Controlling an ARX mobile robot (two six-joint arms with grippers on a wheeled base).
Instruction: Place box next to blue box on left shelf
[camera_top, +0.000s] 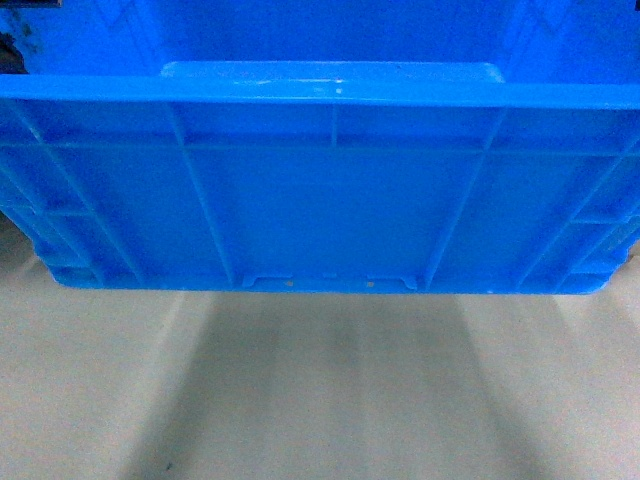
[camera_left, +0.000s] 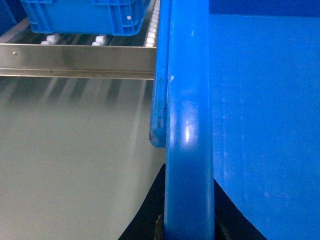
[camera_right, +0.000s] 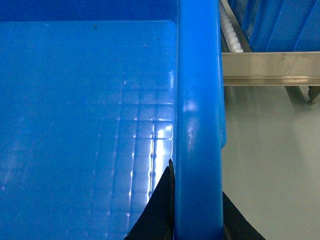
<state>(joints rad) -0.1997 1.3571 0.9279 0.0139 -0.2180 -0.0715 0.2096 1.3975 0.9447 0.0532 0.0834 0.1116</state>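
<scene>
The left pincer (camera_left: 187, 227) straddles the box (camera_top: 330, 200) rim from below, one dark finger on each side, clamped on it. The right pincer (camera_right: 197, 220) grips the opposite rim likewise, fingers (camera_right: 155, 210) flanking it.
</scene>
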